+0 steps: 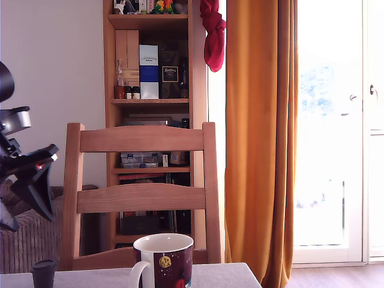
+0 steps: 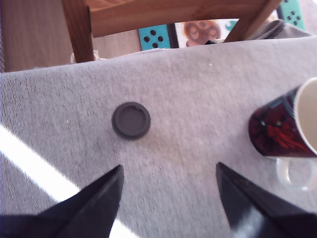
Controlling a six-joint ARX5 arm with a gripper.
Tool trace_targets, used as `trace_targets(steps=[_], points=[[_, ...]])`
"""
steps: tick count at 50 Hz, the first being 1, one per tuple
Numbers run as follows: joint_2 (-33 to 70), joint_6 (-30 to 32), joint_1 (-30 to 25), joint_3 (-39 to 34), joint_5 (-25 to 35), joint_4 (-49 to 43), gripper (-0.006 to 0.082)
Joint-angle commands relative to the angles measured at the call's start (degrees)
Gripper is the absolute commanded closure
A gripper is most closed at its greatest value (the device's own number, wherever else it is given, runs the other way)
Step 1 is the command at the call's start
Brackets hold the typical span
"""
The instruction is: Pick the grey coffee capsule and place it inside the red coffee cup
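Note:
The grey coffee capsule [image 1: 44,273] stands on the grey tablecloth near the exterior view's left edge. In the wrist view the capsule [image 2: 131,120] shows its round flat rim from above. The red coffee cup [image 1: 165,261] stands upright in the middle of the table, white inside, with a white handle and a gold emblem; the wrist view catches the cup [image 2: 285,126] at one edge. My gripper [image 1: 27,201] hangs in the air well above the capsule. In the wrist view my gripper [image 2: 168,181] is open, nothing between its dark fingers [image 2: 101,196], the capsule beyond the gap.
A wooden chair [image 1: 141,198] stands right behind the table. Further back are a bookshelf [image 1: 150,90] with boxes and bottles, an orange curtain [image 1: 261,138] and a bright window. A band of sunlight [image 2: 34,168] crosses the tablecloth [image 2: 198,99].

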Motion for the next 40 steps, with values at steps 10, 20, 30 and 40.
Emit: trace_targets(steps=[10, 20, 30, 40], points=[[7.63, 5.22, -0.98, 3.93, -0.26, -1.99, 0.0104], [7.78, 4.74, -1.29, 4.24, -3.45, 0.2, 0.0104], [9.03, 4.26, -1.22, 4.46, -3.45, 0.74, 0.0085], [13.03, 3.65, -1.22, 6.29, -3.45, 0.66, 0.0076]])
